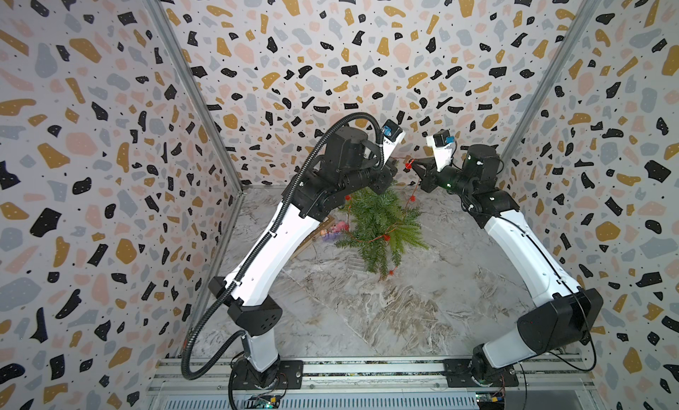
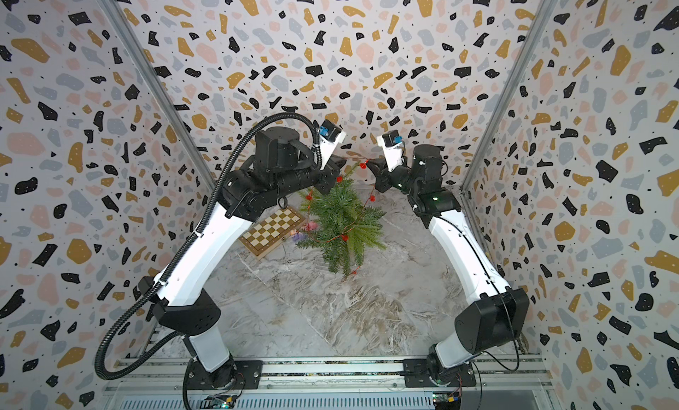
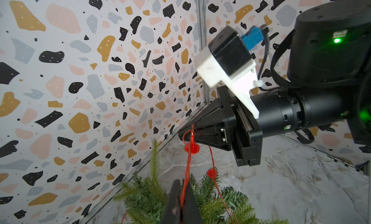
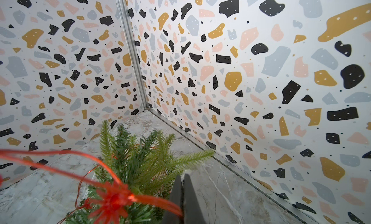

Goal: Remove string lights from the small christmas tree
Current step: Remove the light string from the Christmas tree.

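In both top views I see the small christmas tree (image 1: 382, 224) on the marble table (image 1: 367, 316), a little below the middle of the frame. The string lights (image 1: 385, 237) loop around its green branches. One piece of the red wire is pulled up over the treetop, between my two claws. The left claw (image 1: 392, 165) and the right claw (image 1: 416, 166) point at each other there, tips close together. Both are pressed together on that wire. In a top view a chessboard (image 2: 272, 228) lies left of the tree, with a small pink-purple toy (image 2: 310, 226) between them.

From the left wrist camera, the left claw (image 3: 182, 184) is pinching the red wire. The wire runs across to the right claw (image 3: 186, 128), which pinches it too. A red bulb (image 3: 191, 147) dangles on the wire right by that tip. The tree is close behind both claws.

From the right wrist camera, the right claw (image 4: 183, 178) is squeezed tight, and the red wire goes into it from the side. A spiky bulb on the wire looks big and blurry. The tree is right behind it.
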`<state>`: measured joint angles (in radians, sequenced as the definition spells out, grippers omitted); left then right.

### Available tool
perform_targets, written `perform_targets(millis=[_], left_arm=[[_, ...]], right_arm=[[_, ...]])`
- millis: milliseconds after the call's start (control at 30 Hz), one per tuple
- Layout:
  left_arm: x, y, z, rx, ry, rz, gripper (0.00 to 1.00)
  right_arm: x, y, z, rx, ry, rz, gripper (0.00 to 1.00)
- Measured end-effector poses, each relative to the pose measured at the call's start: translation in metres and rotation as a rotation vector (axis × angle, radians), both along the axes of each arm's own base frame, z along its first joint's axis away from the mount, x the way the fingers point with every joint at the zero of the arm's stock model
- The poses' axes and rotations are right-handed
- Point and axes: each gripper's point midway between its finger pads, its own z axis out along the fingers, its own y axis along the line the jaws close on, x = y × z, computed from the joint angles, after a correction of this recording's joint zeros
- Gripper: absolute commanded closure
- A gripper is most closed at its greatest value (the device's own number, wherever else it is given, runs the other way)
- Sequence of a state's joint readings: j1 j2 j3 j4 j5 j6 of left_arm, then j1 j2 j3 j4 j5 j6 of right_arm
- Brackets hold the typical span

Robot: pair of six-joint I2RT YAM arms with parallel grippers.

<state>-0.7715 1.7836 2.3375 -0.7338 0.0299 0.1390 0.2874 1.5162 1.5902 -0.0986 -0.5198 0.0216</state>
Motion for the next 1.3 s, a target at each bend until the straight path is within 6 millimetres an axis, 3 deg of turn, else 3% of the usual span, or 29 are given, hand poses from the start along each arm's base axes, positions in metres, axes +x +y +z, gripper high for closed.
perform_targets(millis=[467,833,1067,1133,1300], left_arm=[[-0.045,-0.002,0.009,-0.019,0.022,-0.071,1.0],[-0.072,-0.002,-0.013,-0.036,0.126,-0.15,0.95],[-0.095,0.004,-0.023,-0.089,0.208,-0.203,0.93],[-0.105,0.004,-0.022,-0.117,0.227,-0.238,0.89],[-0.127,0.004,-0.008,-0.195,0.255,-0.328,0.64]], right_arm=[[-0.038,-0.001,0.012,0.016,-0.043,0.025,1.0],[-0.051,-0.005,0.005,0.016,-0.041,0.027,1.0],[-0.058,-0.001,0.011,0.031,-0.078,0.051,1.0],[-0.058,-0.002,0.012,0.035,-0.087,0.047,1.0],[-0.053,-0.005,0.008,0.033,-0.098,0.03,1.0]])
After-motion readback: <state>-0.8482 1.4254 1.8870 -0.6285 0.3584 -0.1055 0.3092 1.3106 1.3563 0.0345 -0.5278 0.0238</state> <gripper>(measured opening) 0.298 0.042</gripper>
